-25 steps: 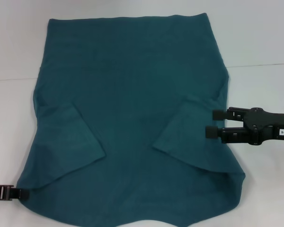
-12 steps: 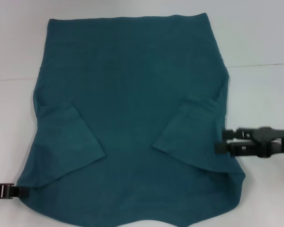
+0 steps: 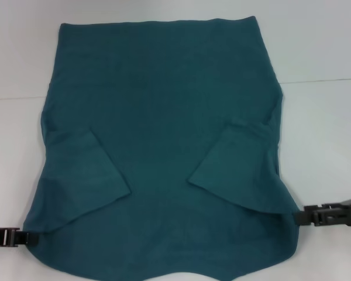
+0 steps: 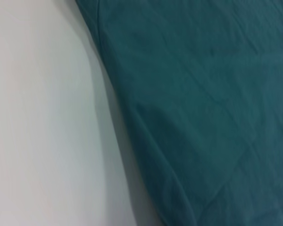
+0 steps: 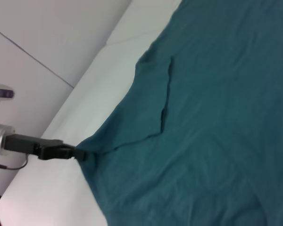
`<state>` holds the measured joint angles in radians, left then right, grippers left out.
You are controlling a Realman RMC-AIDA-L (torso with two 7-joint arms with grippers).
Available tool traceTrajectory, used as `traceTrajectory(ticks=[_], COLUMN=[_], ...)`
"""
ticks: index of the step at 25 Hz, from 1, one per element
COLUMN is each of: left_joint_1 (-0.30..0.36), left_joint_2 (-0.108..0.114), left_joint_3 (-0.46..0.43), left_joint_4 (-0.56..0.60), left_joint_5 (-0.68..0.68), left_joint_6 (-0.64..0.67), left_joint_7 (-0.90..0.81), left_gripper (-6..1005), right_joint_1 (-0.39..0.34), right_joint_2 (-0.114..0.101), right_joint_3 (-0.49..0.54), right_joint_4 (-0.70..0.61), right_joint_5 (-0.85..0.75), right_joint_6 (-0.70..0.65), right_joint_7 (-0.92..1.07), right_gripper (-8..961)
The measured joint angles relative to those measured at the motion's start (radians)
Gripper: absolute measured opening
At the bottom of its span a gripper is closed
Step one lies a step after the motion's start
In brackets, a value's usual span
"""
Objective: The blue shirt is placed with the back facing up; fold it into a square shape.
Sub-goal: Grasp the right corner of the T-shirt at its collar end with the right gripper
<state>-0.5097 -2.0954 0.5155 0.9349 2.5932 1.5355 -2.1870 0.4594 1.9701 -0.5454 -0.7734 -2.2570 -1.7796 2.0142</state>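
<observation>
Right gripper point(image 3: 299, 216) dropped to blue shirt point(image 3: 164, 117) shoulder edge; left gripper point(image 3: 24, 237) unmoved

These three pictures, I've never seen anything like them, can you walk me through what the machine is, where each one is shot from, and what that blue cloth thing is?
This is a two-armed robot with cameras on its head and on each wrist. The head view looks down at a white table where a blue shirt lies spread out, plain side up, with both sleeves folded inward over the body. The black part at the near left corner of the shirt is the left gripper, touching the fabric edge. The right gripper sits at the shirt's near right edge. The left one pinches the cloth; whether the right one actually does cannot be told. The left wrist view is a close look at the shirt's edge on the table. The right wrist view looks across the shirt and shows the left gripper far off at the opposite corner.
</observation>
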Motion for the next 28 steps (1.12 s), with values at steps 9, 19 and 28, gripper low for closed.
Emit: traceTrajectory(ticks=[9,19,28], left_joint_1=[0.002,-0.001,-0.001], left_joint_2=[-0.007,-0.011,-0.011], left_joint_3=[0.001,0.007,0.007], left_joint_4=[-0.005,-0.005,-0.005], left_joint_5=[-0.001,-0.001,-0.001], left_joint_6=[-0.002,0.0,-0.002], left_joint_7=[0.006,0.006,0.011], left_gripper=[26,26,27], right_joint_1=[-0.051,0.006,0.036], right_joint_2=[0.006,0.039,0.052], right_joint_3=[0.003,-0.008,-0.02], right_joint_4=[-0.067,-0.067,-0.061], right_joint_5=[-0.011,-0.124,-0.147], right_joint_6=[-0.012,0.086,0.126], right_joint_7=[0.073,0.152,0.187], right_gripper=[847,851,850])
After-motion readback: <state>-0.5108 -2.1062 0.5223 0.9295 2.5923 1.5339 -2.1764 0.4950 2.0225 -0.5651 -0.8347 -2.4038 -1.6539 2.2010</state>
